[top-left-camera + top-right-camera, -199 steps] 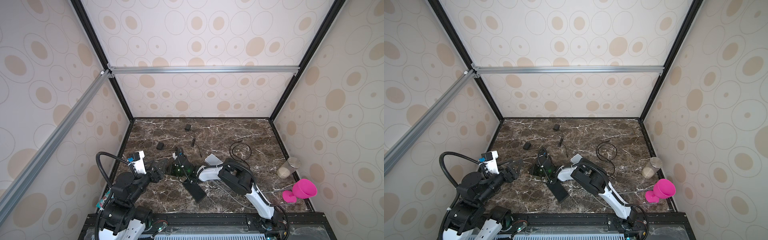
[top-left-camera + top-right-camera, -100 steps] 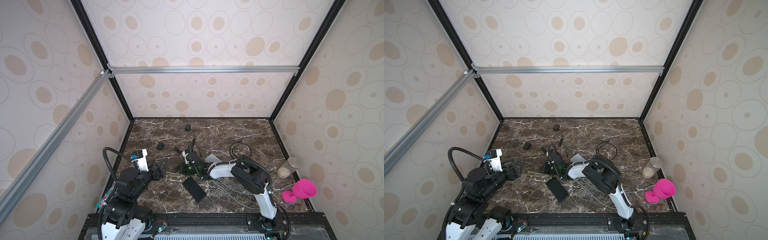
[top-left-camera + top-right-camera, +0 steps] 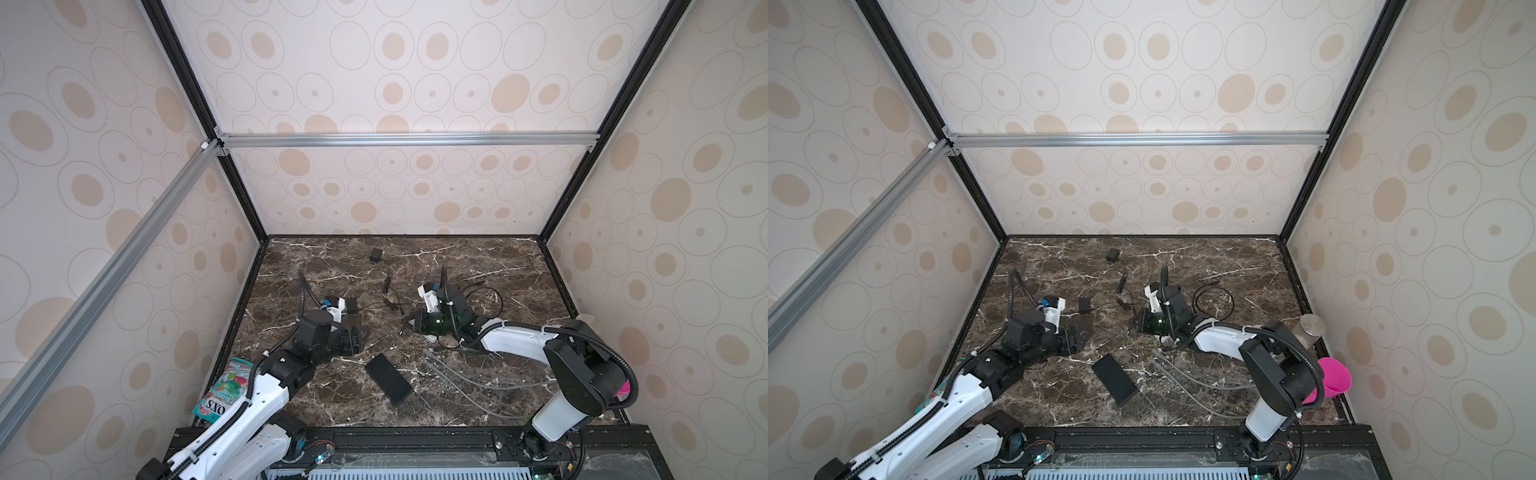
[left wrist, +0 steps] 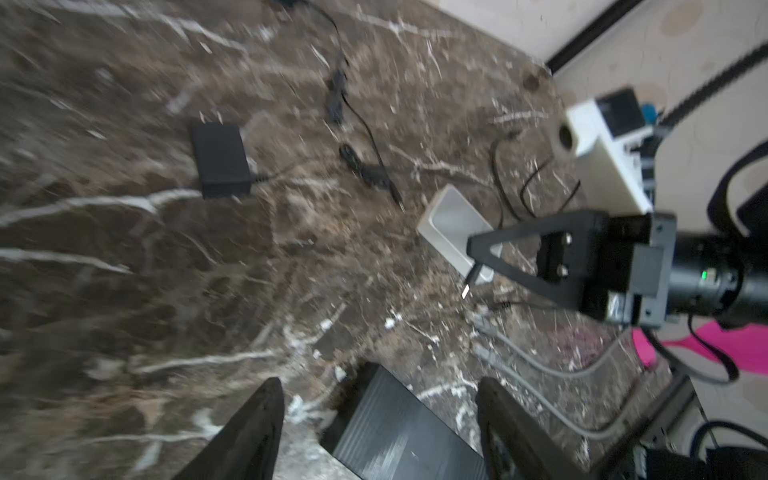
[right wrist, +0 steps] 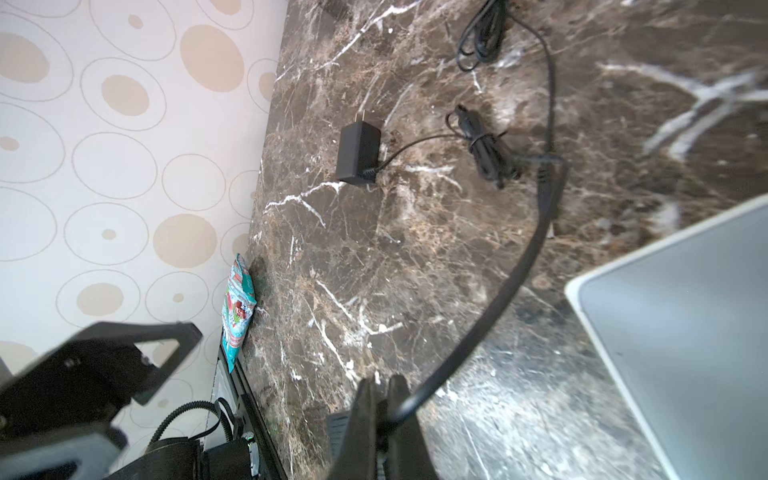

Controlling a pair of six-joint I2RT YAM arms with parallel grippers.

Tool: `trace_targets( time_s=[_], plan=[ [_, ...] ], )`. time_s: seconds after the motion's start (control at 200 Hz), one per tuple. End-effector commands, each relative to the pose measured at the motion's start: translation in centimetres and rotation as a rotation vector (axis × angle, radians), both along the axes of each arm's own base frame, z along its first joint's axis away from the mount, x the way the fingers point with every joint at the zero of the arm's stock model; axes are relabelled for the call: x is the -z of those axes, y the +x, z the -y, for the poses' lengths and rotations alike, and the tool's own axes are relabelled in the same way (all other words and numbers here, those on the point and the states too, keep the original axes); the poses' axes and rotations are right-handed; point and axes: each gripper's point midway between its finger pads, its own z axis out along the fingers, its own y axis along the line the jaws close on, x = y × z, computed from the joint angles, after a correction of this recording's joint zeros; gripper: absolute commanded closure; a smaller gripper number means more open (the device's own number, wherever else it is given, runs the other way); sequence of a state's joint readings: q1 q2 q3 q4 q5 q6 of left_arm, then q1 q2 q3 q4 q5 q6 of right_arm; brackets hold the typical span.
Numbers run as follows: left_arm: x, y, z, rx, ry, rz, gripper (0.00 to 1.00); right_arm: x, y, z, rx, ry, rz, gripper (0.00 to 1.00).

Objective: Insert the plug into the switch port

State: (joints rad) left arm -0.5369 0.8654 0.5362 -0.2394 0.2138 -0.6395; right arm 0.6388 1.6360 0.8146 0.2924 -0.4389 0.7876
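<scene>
Top views: places switch (image 3: 388, 384) flat, near left gripper (image 3: 354, 338) and right gripper (image 3: 409, 325), touching neither. Left wrist: shows left jaws apart, plug (image 4: 466, 291) hanging from right gripper. Right wrist: shows right jaws together on cable (image 5: 498, 299). Brace switch first, then align plug squarely before pushing in.

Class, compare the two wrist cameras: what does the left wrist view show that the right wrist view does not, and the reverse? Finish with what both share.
Only the left wrist view: the plug's metal tip below the right gripper, two grey cables and something pink.
Only the right wrist view: the snack packet at the table's edge, by the wall.
Both: the black adapter, the white tray, the bundled cord, the open left gripper, and the right gripper shut on the plug's cable.
</scene>
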Motion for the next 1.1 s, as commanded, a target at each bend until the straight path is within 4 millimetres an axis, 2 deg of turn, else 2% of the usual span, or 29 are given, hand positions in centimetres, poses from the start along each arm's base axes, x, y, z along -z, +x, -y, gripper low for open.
trace_targets(
  time_s=[0.0,0.115,0.29,0.33,0.365,0.385,0.395,0.475,0.58,0.62,0.89,1.025,1.095],
  plan=[
    [1.0,-0.3,1.7,-0.058,-0.102,-0.068,0.26,0.4,-1.6,0.6,-0.077,-0.017,-0.032,1.0],
    [4.4,-2.7,2.1,-0.108,-0.184,-0.203,0.3,1.6,-2.9,1.1,-0.101,-0.041,-0.07,1.0],
    [6.2,-5.3,1.8,-0.202,-0.356,-0.295,0.26,3.8,-5.0,2.1,-0.142,-0.1,-0.126,1.0],
    [6.3,-5.7,2.0,-0.211,-0.402,-0.311,0.23,4.4,-5.6,2.3,-0.151,-0.122,-0.138,1.0],
    [6.2,-5.9,2.4,-0.207,-0.442,-0.313,0.14,4.8,-6.1,2.5,-0.162,-0.142,-0.145,1.0],
    [6.0,-6.0,2.7,-0.199,-0.464,-0.31,0.04,5.0,-6.5,2.5,-0.168,-0.152,-0.149,1.0],
    [6.0,-6.0,2.8,-0.196,-0.476,-0.307,0.03,5.1,-6.7,2.6,-0.171,-0.157,-0.149,1.0],
    [6.2,-6.1,3.3,-0.187,-0.533,-0.303,0.02,5.7,-7.9,2.4,-0.2,-0.181,-0.151,1.0],
    [6.6,-5.6,3.5,-0.192,-0.515,-0.295,0.02,6.5,-9.6,2.1,-0.232,-0.199,-0.159,1.0],
    [6.0,-5.2,3.9,-0.179,-0.524,-0.274,0.02,6.8,-10.1,2.0,-0.237,-0.202,-0.164,1.0],
    [6.4,-3.1,6.5,-0.13,-0.473,-0.258,0.02,7.8,-13.2,0.1,-0.277,-0.194,-0.176,1.0],
    [5.4,-0.8,8.5,-0.087,-0.46,-0.23,0.02,7.5,-13.6,-1.4,-0.28,-0.162,-0.178,1.0],
    [5.1,0.9,8.7,-0.08,-0.471,-0.227,0.02,7.2,-13.5,-1.9,-0.272,-0.137,-0.18,1.0]
  ],
)
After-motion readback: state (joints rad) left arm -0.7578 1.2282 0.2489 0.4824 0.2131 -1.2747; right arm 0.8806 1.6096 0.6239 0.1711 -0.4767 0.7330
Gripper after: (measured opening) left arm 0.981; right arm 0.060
